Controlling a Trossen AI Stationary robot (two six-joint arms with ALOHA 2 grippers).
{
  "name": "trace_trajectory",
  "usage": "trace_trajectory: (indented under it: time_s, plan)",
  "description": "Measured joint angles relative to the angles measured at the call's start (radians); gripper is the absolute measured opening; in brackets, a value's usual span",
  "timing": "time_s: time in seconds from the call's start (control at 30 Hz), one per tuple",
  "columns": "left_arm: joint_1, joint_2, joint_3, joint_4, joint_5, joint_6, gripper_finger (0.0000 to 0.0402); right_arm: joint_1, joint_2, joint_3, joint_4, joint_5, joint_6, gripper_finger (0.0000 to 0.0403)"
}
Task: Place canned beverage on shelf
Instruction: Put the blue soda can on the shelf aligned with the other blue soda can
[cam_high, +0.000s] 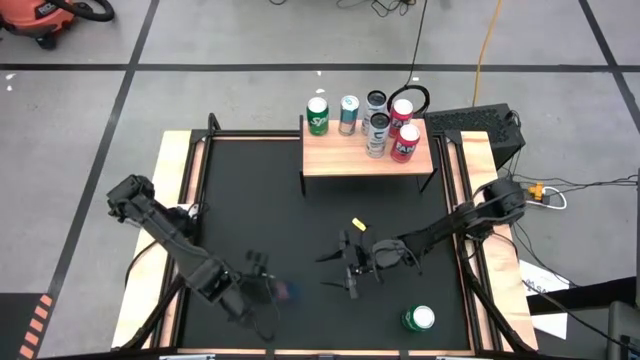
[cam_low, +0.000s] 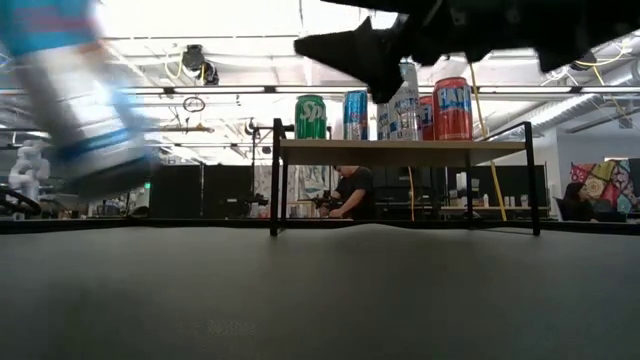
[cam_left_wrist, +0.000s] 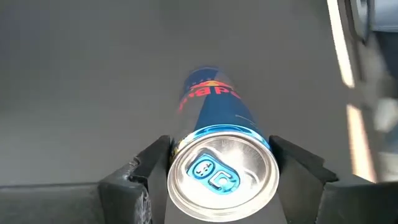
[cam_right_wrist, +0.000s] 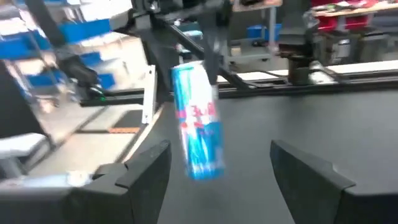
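Note:
A blue and silver can with red lettering (cam_left_wrist: 211, 118) is held by my left gripper (cam_left_wrist: 221, 158) near the table's near edge, left of the middle; it shows blurred in the high view (cam_high: 287, 292) and in the low view (cam_low: 80, 90). My right gripper (cam_high: 350, 268) is open and empty at the table's middle, facing the can (cam_right_wrist: 198, 118). The light-wood shelf (cam_high: 340, 155) stands at the far edge, with several cans upright on its top. A green can (cam_high: 418, 318) stands upright on the table near the near right corner. My left gripper pinches the can's two opposite sides just below its top rim (cam_left_wrist: 177, 152), one finger (cam_left_wrist: 152, 165) on each side. The fingers come from above, pointing down along the can. The can hangs below them, nearly upright and clear of the table.
A small yellow thing (cam_high: 355, 224) lies on the black table between the shelf and my right gripper. Wooden edges (cam_high: 180, 190) run along the table's sides. The front of the shelf top is bare wood. People sit in the room behind (cam_low: 352, 190).

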Motion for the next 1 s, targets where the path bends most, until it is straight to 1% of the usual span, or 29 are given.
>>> trace_trajectory:
  time_s: [0.1, 0.2, 0.3, 0.43, 0.53, 0.63, 0.73, 0.8, 0.9, 0.97, 1.0]
  plan:
    - [0.035, 0.000, 0.007, 0.109, -0.075, 0.284, 0.0213, -0.014, 0.056, 0.008, 0.055, -0.036, 0.032, 0.0263]
    - [0.068, 0.000, 0.007, 0.200, -0.078, 0.494, 0.0213, -0.017, 0.090, 0.048, 0.034, -0.068, 0.038, 0.0263]
    - [0.106, 0.000, 0.007, 0.237, -0.087, 0.607, 0.0213, -0.015, 0.116, 0.110, -0.003, -0.118, 0.033, 0.0263]
    - [0.136, 0.000, 0.007, 0.235, -0.092, 0.697, 0.0213, -0.018, 0.143, 0.206, -0.162, -0.110, -0.008, 0.0266]
    - [0.147, -0.001, 0.007, 0.241, -0.086, 0.743, 0.0213, -0.019, 0.157, 0.269, -0.274, -0.090, -0.005, 0.0278]
    - [0.148, -0.001, 0.007, 0.259, -0.116, 0.783, 0.0213, -0.020, 0.159, 0.310, -0.362, -0.084, -0.010, 0.0291]
    - [0.149, -0.001, 0.007, 0.269, -0.127, 0.792, 0.0213, -0.019, 0.159, 0.318, -0.383, -0.033, 0.003, 0.0291]
    - [0.148, -0.001, 0.007, 0.261, -0.126, 0.761, 0.0213, -0.017, 0.159, 0.319, -0.382, -0.004, 0.003, 0.0277]
    - [0.151, -0.001, 0.007, 0.258, -0.124, 0.683, 0.0215, -0.015, 0.159, 0.319, -0.383, 0.017, 0.006, 0.0239]
    - [0.152, -0.001, 0.007, 0.258, -0.125, 0.628, 0.0226, -0.015, 0.159, 0.319, -0.381, 0.010, 0.007, 0.0212]
    - [0.155, -0.001, 0.007, 0.260, -0.125, 0.586, 0.0235, -0.015, 0.159, 0.319, -0.381, 0.018, 0.008, 0.0208]
